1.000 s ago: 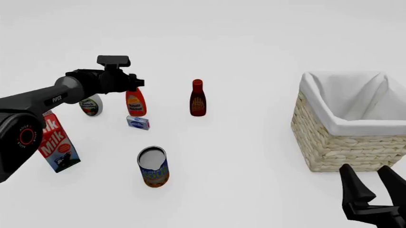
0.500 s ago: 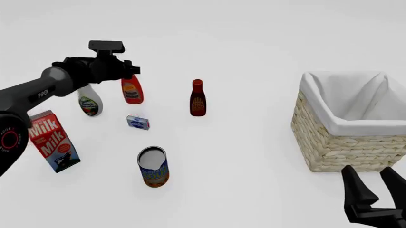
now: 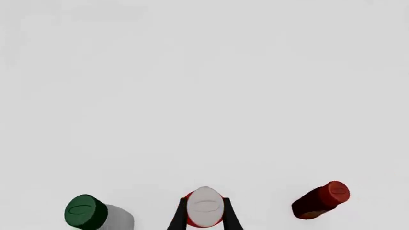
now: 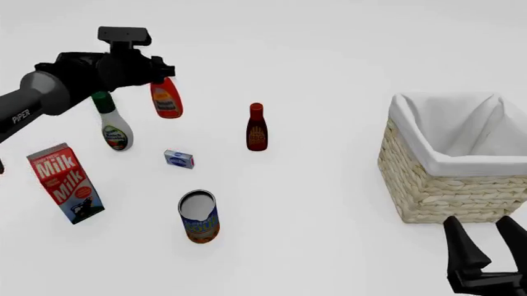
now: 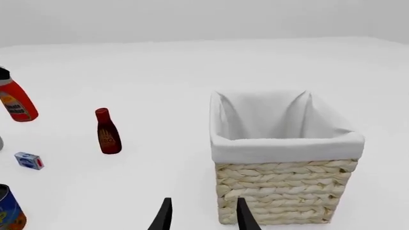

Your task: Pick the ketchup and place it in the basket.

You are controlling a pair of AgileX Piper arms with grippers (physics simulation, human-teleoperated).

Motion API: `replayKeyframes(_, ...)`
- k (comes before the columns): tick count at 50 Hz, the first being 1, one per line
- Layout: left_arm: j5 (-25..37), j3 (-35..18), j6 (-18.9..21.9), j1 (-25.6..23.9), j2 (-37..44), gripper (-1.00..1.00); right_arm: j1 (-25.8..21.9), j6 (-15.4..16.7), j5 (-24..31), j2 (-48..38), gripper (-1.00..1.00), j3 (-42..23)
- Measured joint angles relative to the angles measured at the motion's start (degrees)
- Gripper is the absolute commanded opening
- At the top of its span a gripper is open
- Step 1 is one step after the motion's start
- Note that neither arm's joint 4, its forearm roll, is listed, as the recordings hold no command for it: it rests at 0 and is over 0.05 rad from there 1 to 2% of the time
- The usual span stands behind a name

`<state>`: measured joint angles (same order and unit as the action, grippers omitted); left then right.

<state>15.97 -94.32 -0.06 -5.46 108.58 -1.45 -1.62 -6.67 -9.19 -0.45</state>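
Note:
The ketchup (image 4: 165, 98), a red-orange squeeze bottle with a yellowish label, hangs tilted above the table at the far left, held at its top by my left gripper (image 4: 160, 75). In the left wrist view its pale cap (image 3: 205, 206) sits between the two dark fingers, and the right wrist view shows the ketchup (image 5: 17, 102) in the air. The wicker basket (image 4: 428, 185) with a white liner stands at the right, open and empty, also seen as the basket (image 5: 281, 189) in the right wrist view. My right gripper (image 4: 485, 246) stands open near the basket's front corner.
On the table sit a white bottle with green cap (image 4: 113, 126), a dark-red bottle (image 4: 256, 127), a small blue box (image 4: 179, 158), a milk carton (image 4: 66, 183) and a blue can (image 4: 199, 216).
My left gripper has lifted the ketchup off the table and carried it up and slightly left. The white bottle behind it is now uncovered. The right gripper has barely moved.

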Motion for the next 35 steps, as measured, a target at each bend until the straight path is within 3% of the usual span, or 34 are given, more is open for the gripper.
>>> replayKeyframes(19, 3.2, 7.7, -0.8, -2.6, -12.5, -1.00, -7.3, 4.7, 5.2, 2.1, 1.00, -6.3)
replayKeyframes(35, 5.7, 16.9, 0.4, -6.0, -25.4, -1.00, -18.3, 7.3, 1.0, -3.1, 1.00, -9.8)
